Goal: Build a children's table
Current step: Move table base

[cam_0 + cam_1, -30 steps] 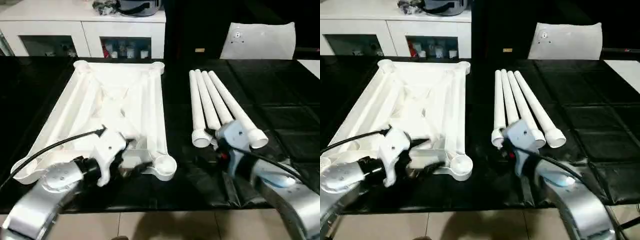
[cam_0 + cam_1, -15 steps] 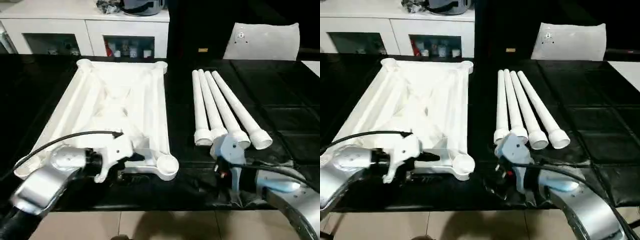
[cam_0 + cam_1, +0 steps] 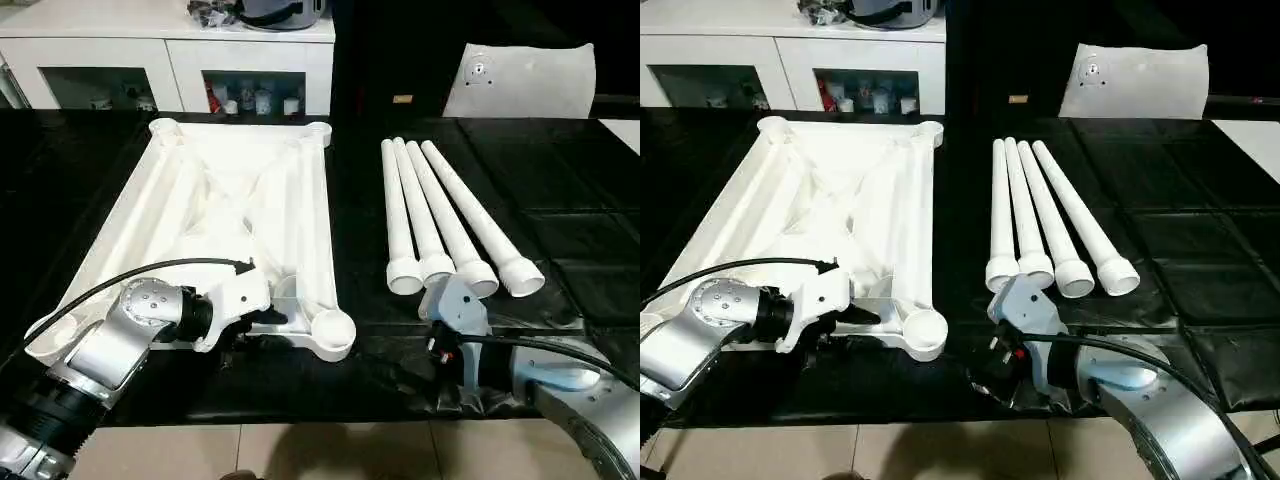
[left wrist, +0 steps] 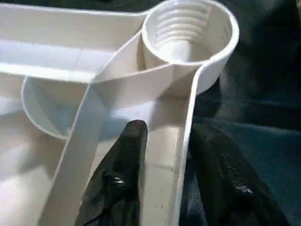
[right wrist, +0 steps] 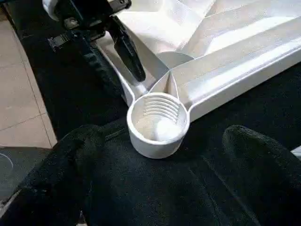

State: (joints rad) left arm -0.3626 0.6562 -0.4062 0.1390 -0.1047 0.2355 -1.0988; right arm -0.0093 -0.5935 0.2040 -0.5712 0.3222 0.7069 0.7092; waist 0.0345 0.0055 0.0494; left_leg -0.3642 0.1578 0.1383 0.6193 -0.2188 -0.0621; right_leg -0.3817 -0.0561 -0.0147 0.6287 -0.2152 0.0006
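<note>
The left pincer (image 4: 162,155) straddles the near rim of the upturned tabletop (image 3: 230,200) on the black bench (image 3: 560,210) (beside a threaded socket (image 5: 157,123)). The right pincer (image 5: 160,188) gapes wide, empty, near the legs (image 3: 440,215).

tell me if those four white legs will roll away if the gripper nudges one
Probably some. The legs are round tubes lying loose, side by side on the black table, so a sideways nudge likely rolls one. They taper, so a rolling leg would likely curve, not run straight. The neighbours seem to touch, so a push toward them may shift the whole row.
</note>
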